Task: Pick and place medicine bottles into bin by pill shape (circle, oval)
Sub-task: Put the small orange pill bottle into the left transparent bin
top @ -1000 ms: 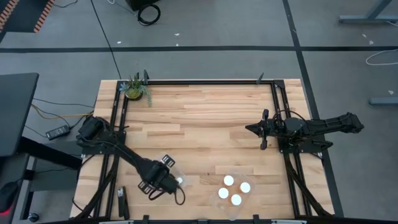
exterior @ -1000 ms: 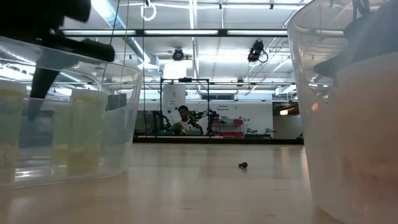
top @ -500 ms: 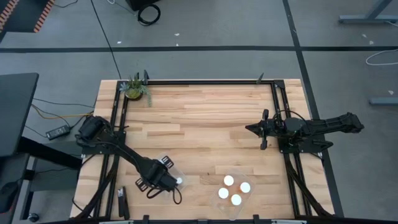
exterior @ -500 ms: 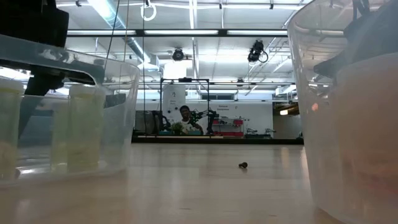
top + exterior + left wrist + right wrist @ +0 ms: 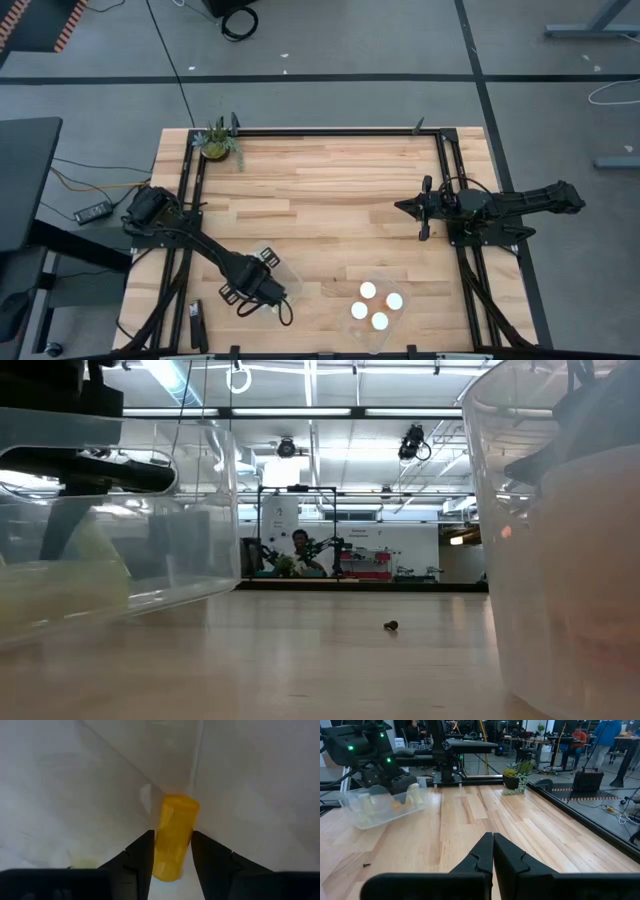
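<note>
Amber plastic of a medicine bottle (image 5: 173, 837) fills the middle of the left wrist view, where the two dark fingers (image 5: 142, 855) of the left hand (image 5: 171, 851) press against its sides; the hand is clenched on the bottle. Behind the bottle lie the pale walls of a clear tub (image 5: 100, 785). From above, the left hand (image 5: 262, 289) sits over that tub (image 5: 283, 271) near the front left of the wooden bench (image 5: 330, 190), and the arm covers most of the tub. In the right wrist view the tub (image 5: 380, 802) is tipped, one side raised off the bench, with the left hand (image 5: 395, 781) over it and pale bottles inside. The low view likewise shows its wall (image 5: 190, 510) slanted above the boards.

A second clear tub (image 5: 378, 308) stands near the front edge, right of centre, well apart from the first; four white caps (image 5: 369, 290) show inside it.

The right hand (image 5: 423, 208) hovers over the right part of the bench, well apart from both tubs. Its fingers (image 5: 482, 852) are pressed together with nothing between them.

A potted plant (image 5: 217, 143) stands at the far left corner. A small dark screw (image 5: 390, 626) lies on the bare boards.
</note>
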